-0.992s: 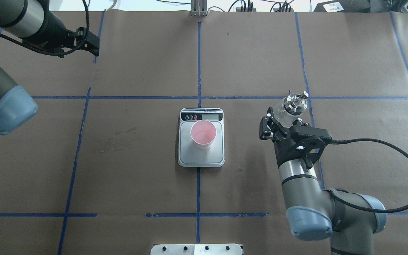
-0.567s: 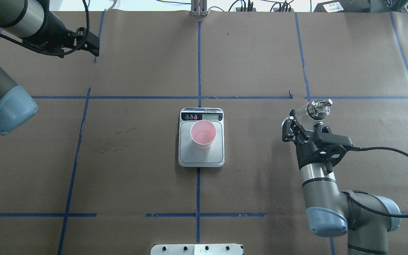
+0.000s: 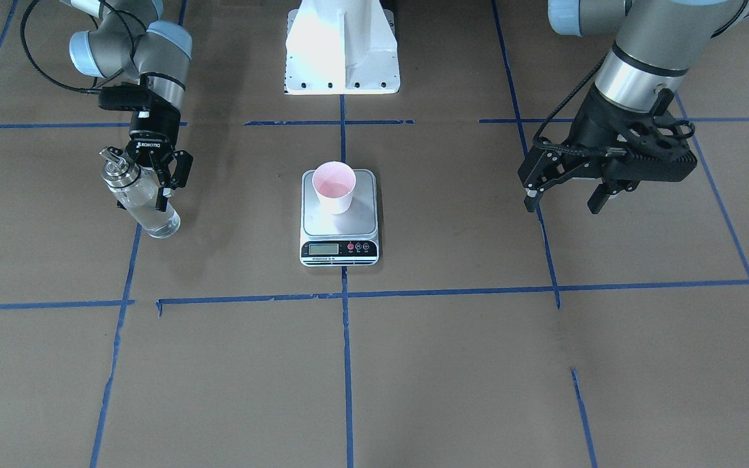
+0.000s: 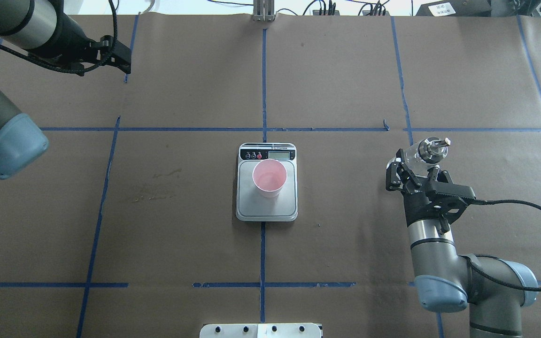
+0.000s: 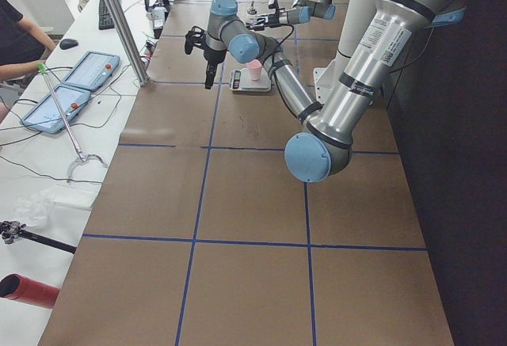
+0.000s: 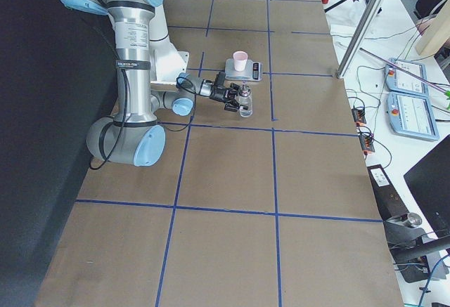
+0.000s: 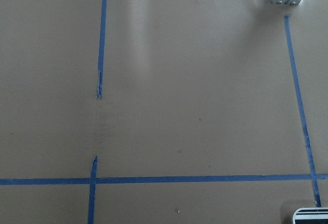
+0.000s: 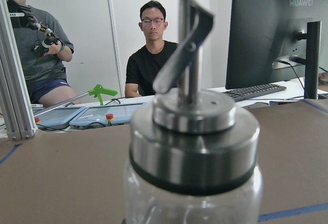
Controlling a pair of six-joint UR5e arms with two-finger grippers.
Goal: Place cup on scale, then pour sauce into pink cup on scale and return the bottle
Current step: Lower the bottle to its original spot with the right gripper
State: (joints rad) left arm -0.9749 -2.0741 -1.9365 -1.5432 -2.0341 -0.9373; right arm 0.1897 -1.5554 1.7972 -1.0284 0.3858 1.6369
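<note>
The pale pink cup [image 4: 269,177] stands upright on the steel platform of the white scale [image 4: 266,210] at the table's middle; both also show in the front view, the cup [image 3: 333,187] on the scale [image 3: 368,224]. My right gripper [image 4: 413,172] is shut on the clear glass bottle [image 4: 424,154], to the right of the scale. In the front view the bottle [image 3: 142,203] leans steeply, its base at or just above the paper. The right wrist view shows its steel collar [image 8: 193,142] and spout close up. My left gripper [image 3: 560,198] is open and empty, high at the far left.
The robot's white base plate [image 3: 342,58] sits at the near edge. Blue tape lines cross the brown paper. An aluminium post [image 4: 263,11] stands at the far edge. Operators and a monitor [image 8: 277,34] are beyond the table.
My right arm has carried the bottle further right, away from the scale, and a little toward the robot. The bottle now stands more upright. The left arm, cup and scale have not moved.
</note>
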